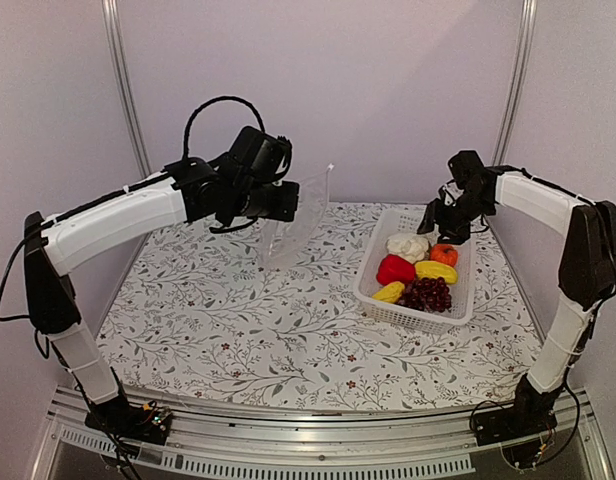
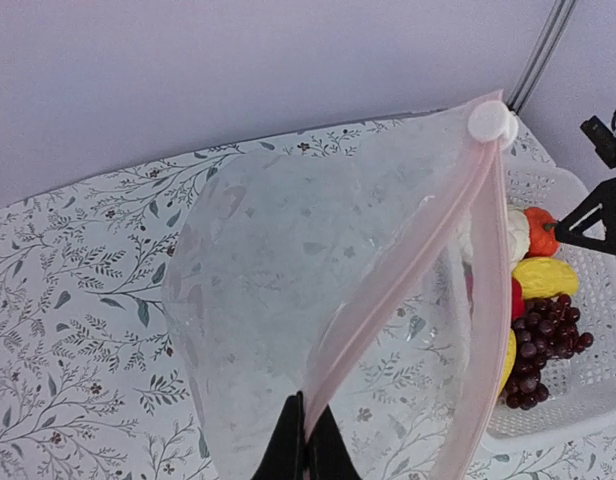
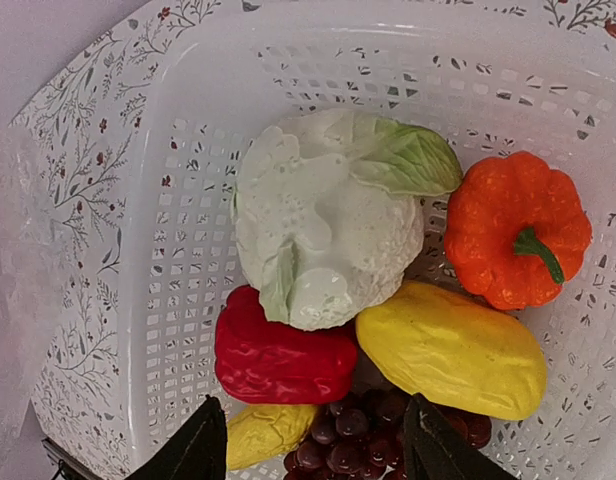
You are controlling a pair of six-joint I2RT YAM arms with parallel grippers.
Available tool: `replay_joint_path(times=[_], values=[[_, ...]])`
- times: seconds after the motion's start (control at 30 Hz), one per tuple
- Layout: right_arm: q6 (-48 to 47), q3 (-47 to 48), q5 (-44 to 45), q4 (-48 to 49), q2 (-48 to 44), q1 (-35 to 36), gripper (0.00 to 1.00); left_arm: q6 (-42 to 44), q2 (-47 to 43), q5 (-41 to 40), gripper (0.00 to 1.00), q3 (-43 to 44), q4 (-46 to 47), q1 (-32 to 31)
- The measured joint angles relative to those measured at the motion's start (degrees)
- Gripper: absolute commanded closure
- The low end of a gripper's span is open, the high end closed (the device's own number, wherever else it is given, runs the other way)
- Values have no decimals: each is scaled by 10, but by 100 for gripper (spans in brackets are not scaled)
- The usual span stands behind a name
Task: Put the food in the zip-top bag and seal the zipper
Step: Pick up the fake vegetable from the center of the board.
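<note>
Pink zipper (image 2: 404,265), white slider (image 2: 492,123), left wrist only

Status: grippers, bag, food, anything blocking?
Left gripper shut on zip-top bag, held upright, mouth open, empty. Right gripper open above food, all in basket. Nothing seen in the way.

Grape bunch (image 3: 353,430) and small yellow piece (image 3: 268,432) partly beyond right wrist view's edge.

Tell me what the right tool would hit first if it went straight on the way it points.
Most likely the cauliflower in the white basket, which shows beyond the fingertips of the open right tool; depth is unclear.
</note>
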Motion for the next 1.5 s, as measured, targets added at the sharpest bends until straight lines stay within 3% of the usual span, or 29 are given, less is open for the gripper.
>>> replay_joint_path(times=[0.23,0.73,0.97,1.17,1.5], values=[[51,-24,-55,45,29,-55,40,3,6,7,100,9,-3,1],[99,11,-129,94,134,-61,37,1,6,7,100,11,-26,2],[135,4,-160,168,158,-67,78,-3,6,7,100,10,-37,2],[138,-13,-160,193,151,-66,99,-3,6,5,100,11,-39,2],[106,-68,-147,159,-25,-59,100,-7,9,14,100,16,-28,9]])
